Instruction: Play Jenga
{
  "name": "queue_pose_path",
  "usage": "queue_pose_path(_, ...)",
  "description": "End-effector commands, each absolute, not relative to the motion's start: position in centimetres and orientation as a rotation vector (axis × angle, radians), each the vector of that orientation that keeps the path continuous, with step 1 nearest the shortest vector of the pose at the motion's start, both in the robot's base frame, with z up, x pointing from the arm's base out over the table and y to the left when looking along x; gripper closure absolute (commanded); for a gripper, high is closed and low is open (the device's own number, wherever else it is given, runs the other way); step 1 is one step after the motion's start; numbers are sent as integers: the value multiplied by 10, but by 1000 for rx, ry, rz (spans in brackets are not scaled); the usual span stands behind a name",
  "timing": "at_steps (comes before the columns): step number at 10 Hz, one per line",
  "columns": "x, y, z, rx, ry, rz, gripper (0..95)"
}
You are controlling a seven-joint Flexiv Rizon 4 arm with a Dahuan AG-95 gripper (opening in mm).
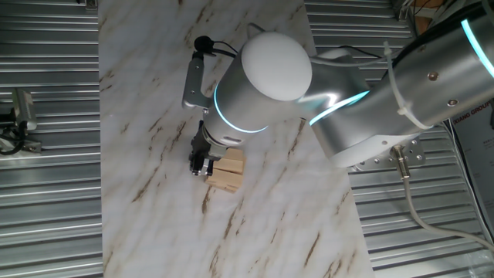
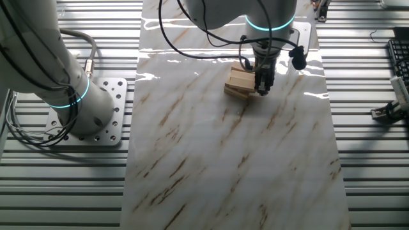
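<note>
A small stack of pale-tan Jenga blocks (image 1: 229,170) sits on the marble tabletop, and it also shows in the other fixed view (image 2: 239,82). My gripper (image 1: 202,164) is low at the side of the stack, with its black fingertips right against the blocks. In the other fixed view my gripper (image 2: 262,85) hangs at the stack's right side. The fingers look pressed together with no gap showing. I see no block held between them. The arm's wrist hides part of the stack from above.
The marble board (image 2: 230,160) lies on a ribbed metal table (image 2: 370,179). The arm's base (image 2: 83,108) stands at the right. A black cable and camera mount (image 1: 199,69) hang off the wrist. Small devices sit at the table's edges (image 1: 19,112).
</note>
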State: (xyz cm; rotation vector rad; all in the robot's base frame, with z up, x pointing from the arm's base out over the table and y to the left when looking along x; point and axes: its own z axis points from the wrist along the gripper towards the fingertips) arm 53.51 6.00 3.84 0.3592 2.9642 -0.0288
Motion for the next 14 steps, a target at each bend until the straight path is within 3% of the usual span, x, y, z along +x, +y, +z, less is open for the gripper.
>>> queue_pose_path(1,535,60,37,358,2965,-27,950)
queue_pose_path(14,538,59,37,346,2972,-32,950)
